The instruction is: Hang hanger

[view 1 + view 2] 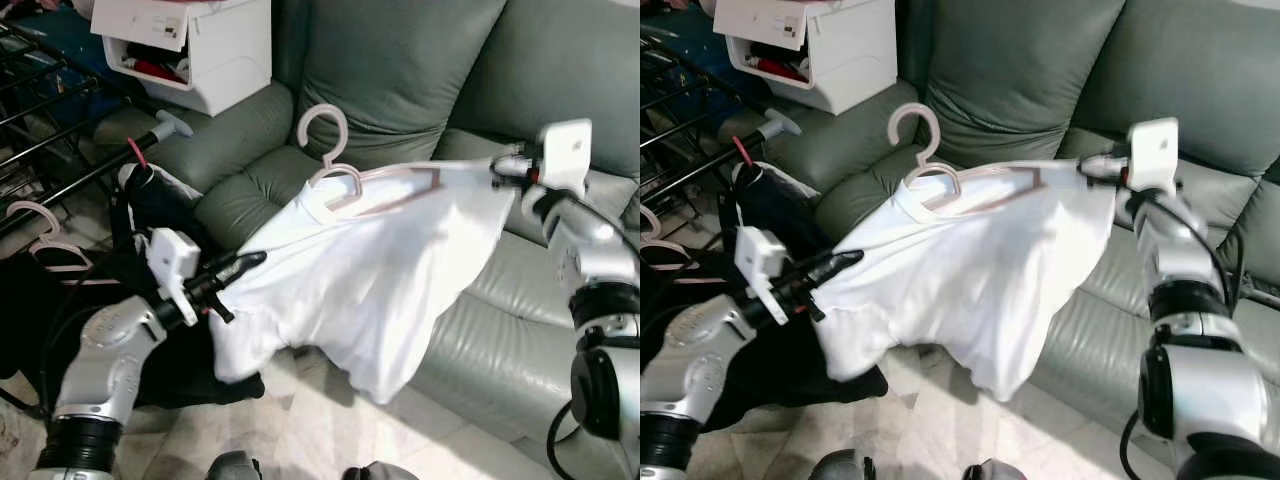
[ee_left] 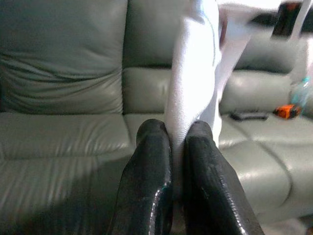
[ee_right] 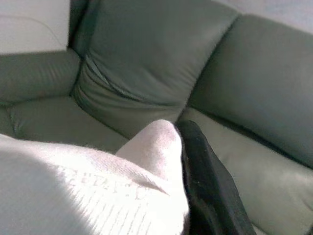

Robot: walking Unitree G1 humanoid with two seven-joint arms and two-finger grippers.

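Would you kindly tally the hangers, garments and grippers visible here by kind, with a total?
Pale pink plastic hangers: 2, one inside the held shirt, one lying by the black drying rack
White T-shirt: 1
Black-fingered grippers: 2, left gripper pinching the shirt's edge, right gripper at its shoulder
Total: 5
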